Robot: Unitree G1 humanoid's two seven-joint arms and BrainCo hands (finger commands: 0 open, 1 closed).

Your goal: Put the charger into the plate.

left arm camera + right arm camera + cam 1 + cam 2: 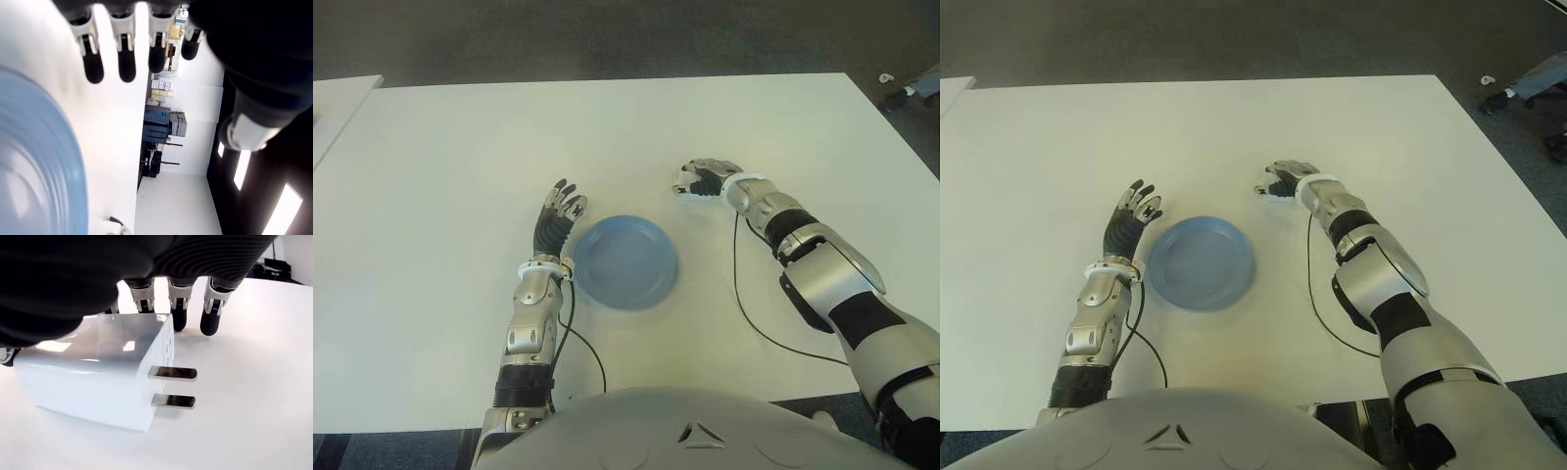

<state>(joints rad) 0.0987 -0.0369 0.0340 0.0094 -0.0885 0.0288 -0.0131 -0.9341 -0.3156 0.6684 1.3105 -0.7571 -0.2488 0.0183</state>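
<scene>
My left hand (pixel 558 217) is beside the plate (pixel 625 262), on its left, with fingers open and holding nothing. Farther away, my right hand (pixel 703 180) is curled down over the charger (pixel 98 372), which lies on the table (pixel 460 176) under my fingers (pixel 211 313).

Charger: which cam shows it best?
Right wrist view. The white charger fills the frame, lying on the table, both prongs visible, under the right hand. The two eye views show only a white sliver beneath that hand, beyond the plate. The left wrist view doesn't show it.
</scene>
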